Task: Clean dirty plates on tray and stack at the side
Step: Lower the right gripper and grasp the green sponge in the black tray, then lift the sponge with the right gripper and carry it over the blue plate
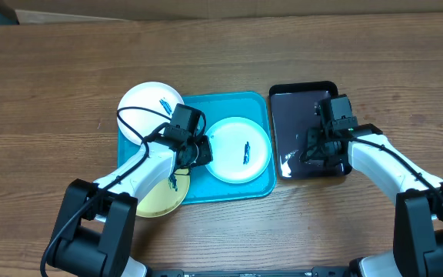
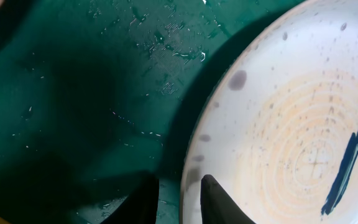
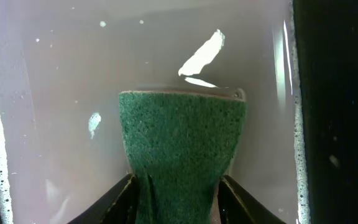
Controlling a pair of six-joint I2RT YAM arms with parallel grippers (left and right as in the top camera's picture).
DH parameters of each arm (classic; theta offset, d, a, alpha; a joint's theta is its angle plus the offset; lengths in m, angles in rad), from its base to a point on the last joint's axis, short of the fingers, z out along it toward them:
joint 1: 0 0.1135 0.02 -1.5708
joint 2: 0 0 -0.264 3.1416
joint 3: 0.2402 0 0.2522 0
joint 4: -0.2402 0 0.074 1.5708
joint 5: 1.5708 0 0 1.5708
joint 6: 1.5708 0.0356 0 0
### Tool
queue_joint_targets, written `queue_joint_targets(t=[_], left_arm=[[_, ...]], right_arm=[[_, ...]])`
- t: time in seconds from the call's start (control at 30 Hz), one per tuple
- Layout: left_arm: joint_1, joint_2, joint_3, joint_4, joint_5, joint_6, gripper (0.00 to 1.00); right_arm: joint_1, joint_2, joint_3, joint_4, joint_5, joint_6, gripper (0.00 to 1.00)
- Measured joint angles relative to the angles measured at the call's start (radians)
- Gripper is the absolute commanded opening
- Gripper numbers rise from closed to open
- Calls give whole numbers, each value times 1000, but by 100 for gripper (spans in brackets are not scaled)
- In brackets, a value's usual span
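Left arm at mint plate, right arm at sponge.
Overhead: left arm [image 1: 141, 169] reaches over yellow plate [image 1: 164, 201] to mint plate [image 1: 239, 150] on teal tray [image 1: 229, 188]; white plate [image 1: 148, 104] overlaps tray's far-left corner; right arm [image 1: 383, 161] bent over black tray [image 1: 298, 100]. Left wrist: left jaws straddle mint plate's rim, grip can't tell. Right wrist: right jaws clamped on green sponge [image 3: 182, 137].

Overhead: bright, even; glare on black rectangular tray [image 1: 294, 115].
Left wrist: dim; shadow beneath pale round plastic plate [image 2: 272, 93], across wet teal-blue plastic tray [image 2: 73, 93].
Right wrist: white glare above green sponge [image 3: 182, 149]; edges blurred.
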Motion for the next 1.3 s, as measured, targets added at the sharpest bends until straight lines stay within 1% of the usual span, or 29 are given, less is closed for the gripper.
queue_joint_targets(t=[0.1,0.13,0.17,0.2,0.23,0.37,0.47,0.53,0.67,0.87,1.03,1.1,1.17,1.23,1.3], left_arm=[[0,0,0,0,0,0,27],[0,0,0,0,0,0,27],[0,0,0,0,0,0,27],[0,0,0,0,0,0,27],[0,0,0,0,0,0,27],[0,0,0,0,0,0,28],[0,0,0,0,0,0,30],[0,0,0,0,0,0,31],[0,0,0,8,0,0,32],[0,0,0,18,0,0,32],[0,0,0,31,0,0,31],[0,0,0,32,0,0,26],[0,0,0,32,0,0,18],[0,0,0,34,-1,-3,16],[0,2,0,40,0,-3,10]], right_arm=[[0,0,0,-7,-2,0,49],[0,0,0,-7,-3,0,47],[0,0,0,-7,-4,0,41],[0,0,0,-8,-5,0,33],[0,0,0,-8,-8,2,27],[0,0,0,-11,-11,0,21],[0,0,0,-11,-11,-4,8],[0,0,0,-8,-16,-1,4],[0,0,48,-90,-19,-13,4],[0,-8,235,-224,-25,-26,4],[0,-26,254,-269,-30,-27,4],[0,-26,254,-274,-30,-27,4],[0,-26,254,-274,-30,-27,4],[0,-26,254,-275,-30,-27,4],[0,-26,254,-275,-30,-27,4]])
